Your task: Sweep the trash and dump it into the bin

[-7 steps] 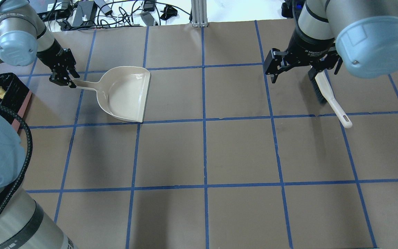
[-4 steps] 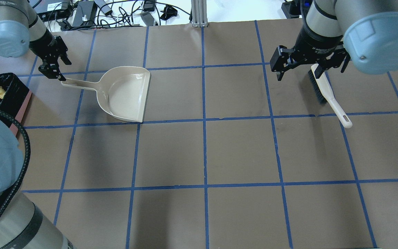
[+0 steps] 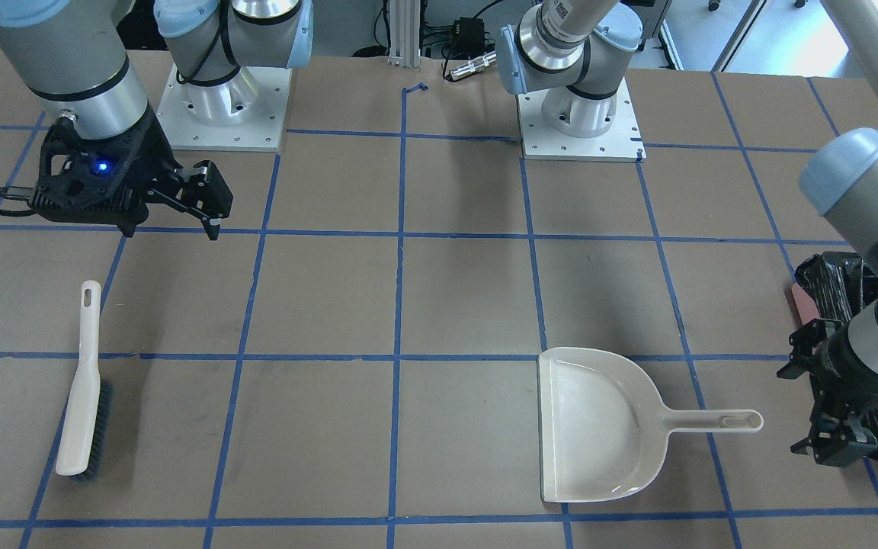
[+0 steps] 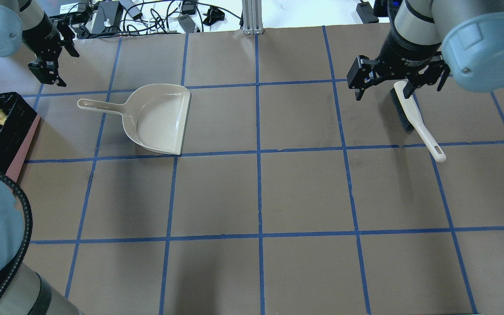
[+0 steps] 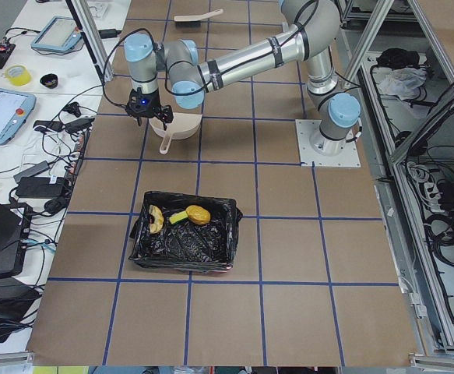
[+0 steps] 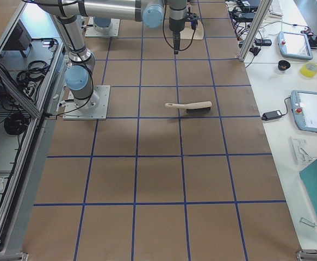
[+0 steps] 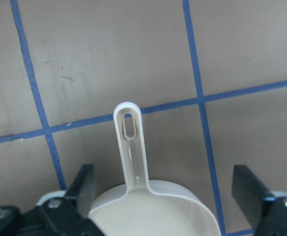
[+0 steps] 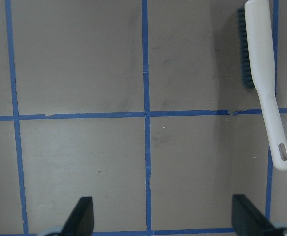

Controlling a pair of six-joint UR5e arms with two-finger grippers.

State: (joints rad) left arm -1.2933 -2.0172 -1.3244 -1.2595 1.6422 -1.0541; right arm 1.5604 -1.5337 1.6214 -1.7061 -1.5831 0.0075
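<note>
Left gripper (image 3: 793, 412) hangs with its jaws spread wide and nothing between them. The right gripper (image 4: 381, 92) is just as wide open and just as empty.

Three scraps of trash lie together inside the bin (image 5: 184, 248), at its end nearer the dustpan: one yellow wedge (image 5: 180, 218), one pale curved rind slice (image 5: 156, 219) and one golden-brown nugget (image 5: 198, 213). The single bin, lined with crinkled black plastic, sits well in from the table's edge, on the robot's left.

One beige dustpan (image 4: 155, 120) lies flat on the table (image 4: 304, 197), near the bin, with its handle pointing to the robot's left. One white brush (image 4: 414, 118) with dark bristles lies across a blue tape line far over on the robot's right.

Over the handle's tip and clear of it, the left gripper points down, as the wrist view shows. On the other side, the right gripper hangs above the table just beside the brush, fingers pointing down.
</note>
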